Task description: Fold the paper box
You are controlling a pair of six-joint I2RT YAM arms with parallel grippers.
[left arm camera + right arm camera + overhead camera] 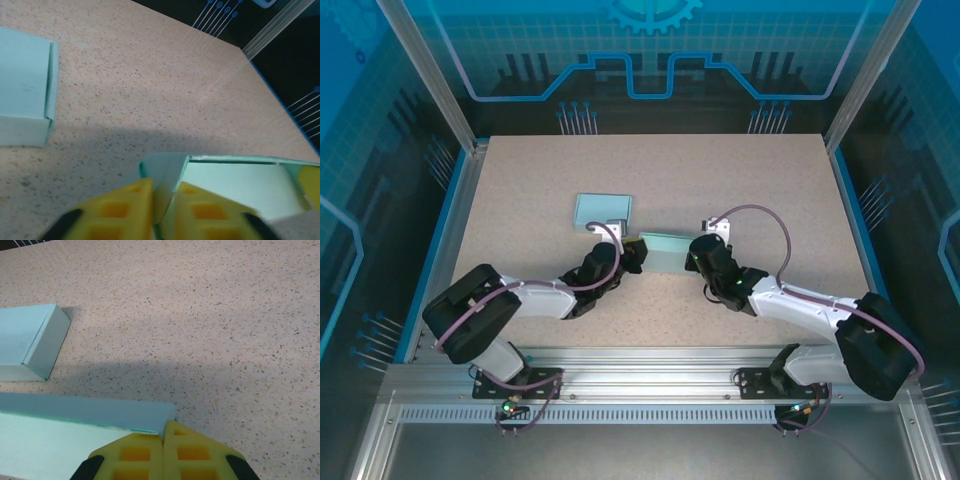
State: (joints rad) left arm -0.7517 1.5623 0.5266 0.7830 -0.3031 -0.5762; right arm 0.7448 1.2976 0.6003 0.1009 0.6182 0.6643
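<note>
The pale teal paper box point(665, 250) lies half-formed in the middle of the table, between both grippers. My left gripper point(638, 255) is at its left end. In the left wrist view the yellow fingers point(132, 200) stand slightly apart, and the box's end flap point(165, 167) sits loosely in the gap of the left gripper point(165, 189). Beyond the flap the box's open inside point(240, 185) shows. My right gripper point(692, 258) is at the box's right end. In the right wrist view the right gripper point(164, 432) is shut on the corner of the box's long wall point(85, 411).
A second teal box point(602, 208), folded and closed, lies flat just behind the left gripper. It also shows as the closed box point(22, 90) and the closed box point(27, 340) in the wrist views. Speckled tabletop point(750, 180) stretches to the blue side rails.
</note>
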